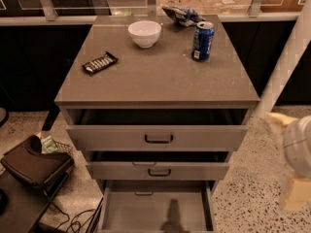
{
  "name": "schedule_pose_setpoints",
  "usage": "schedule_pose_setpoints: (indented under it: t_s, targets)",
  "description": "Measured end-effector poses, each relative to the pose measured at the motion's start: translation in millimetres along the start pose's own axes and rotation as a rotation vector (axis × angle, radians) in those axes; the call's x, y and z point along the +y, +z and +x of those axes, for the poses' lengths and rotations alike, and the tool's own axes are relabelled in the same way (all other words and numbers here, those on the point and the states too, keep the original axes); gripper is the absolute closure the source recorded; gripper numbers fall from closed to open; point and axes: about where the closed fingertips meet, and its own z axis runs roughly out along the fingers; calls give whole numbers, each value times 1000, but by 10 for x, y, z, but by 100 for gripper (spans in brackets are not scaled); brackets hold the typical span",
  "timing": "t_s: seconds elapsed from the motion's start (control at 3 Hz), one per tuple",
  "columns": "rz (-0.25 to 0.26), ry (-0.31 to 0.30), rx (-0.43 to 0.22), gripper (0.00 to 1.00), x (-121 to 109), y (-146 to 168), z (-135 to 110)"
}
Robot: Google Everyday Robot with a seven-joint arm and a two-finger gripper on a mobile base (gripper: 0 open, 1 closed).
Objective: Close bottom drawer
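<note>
White bowl (144,33), blue can (202,41), snack bar (99,62) on cabinet top (155,81).

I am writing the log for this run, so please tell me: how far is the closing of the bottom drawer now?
Done: nothing yet; the bottom drawer of the grey-taupe cabinet stands pulled far out, its plain grey inside showing. In hand: the robot's gripper hangs right of the cabinet, apart from the drawer. Left: reach the drawer front and push it fully in.

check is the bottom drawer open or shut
Open: the bottom drawer is pulled out, grey inside showing. Tool hangs to its right, apart.
</note>
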Motion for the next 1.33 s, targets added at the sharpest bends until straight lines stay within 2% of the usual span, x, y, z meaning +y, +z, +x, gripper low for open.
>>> schedule_pose_setpoints:
  t_s: [0.33, 0.67, 1.0, 1.33]
  targets:
    - [-5, -36, 121, 0, 331, 348, -6]
    - [-4, -37, 121, 0, 330, 348, -8]
    - [-7, -22, 125, 0, 472, 618, 59]
    - [-15, 5, 125, 0, 884, 1200, 192]
